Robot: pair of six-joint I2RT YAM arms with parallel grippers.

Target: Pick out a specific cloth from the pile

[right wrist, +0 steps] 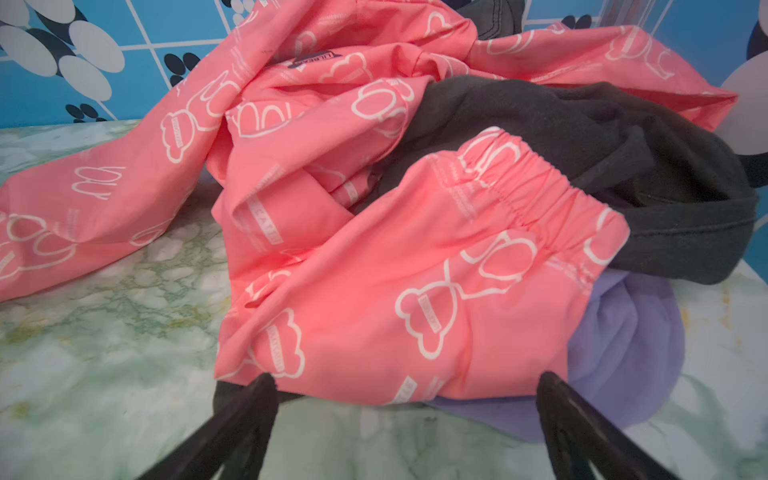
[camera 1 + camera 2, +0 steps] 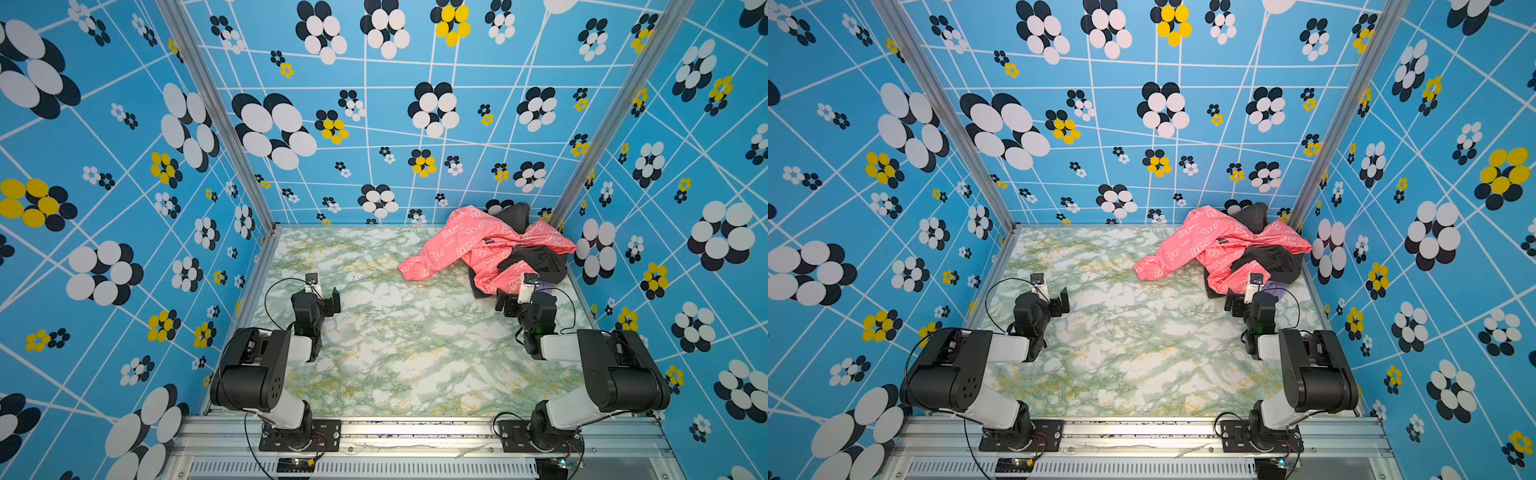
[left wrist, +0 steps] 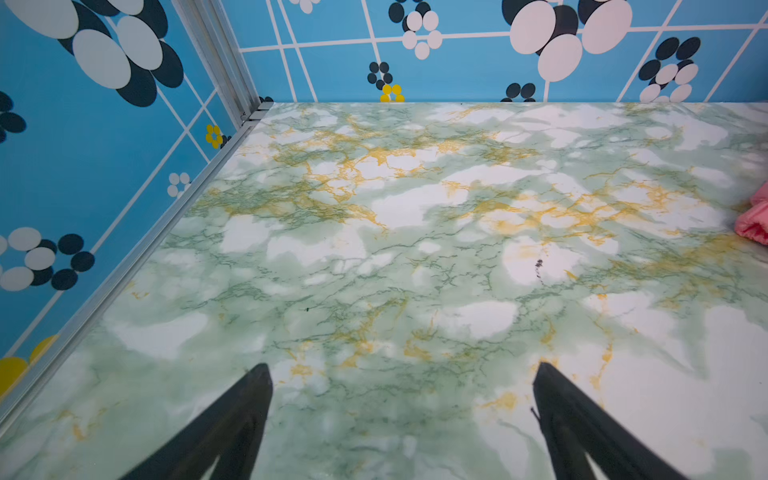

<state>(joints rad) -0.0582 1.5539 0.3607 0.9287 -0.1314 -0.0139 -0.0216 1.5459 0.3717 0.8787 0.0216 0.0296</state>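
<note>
Progress: nothing lifted yet; I judge the whole pick is still to do.
Cloth: the cloth (image 1: 623, 340) peeks out from under the pile (image 2: 457, 245), at the pile's 5 o'clock edge.
Pile: at the table's (image 2: 415, 332) 1 o'clock.
Right gripper (image 1: 405, 382): jaws wide, empty, just short of the pile.
Left gripper (image 3: 403, 374): jaws wide, empty, at 9 o'clock.

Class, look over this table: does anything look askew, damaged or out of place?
The pile is a crumpled heap in the far right corner, one pink jacket sleeve sprawled out. The lavender cloth lies mostly buried beneath it. A small dark scuff marks the tabletop.
</note>
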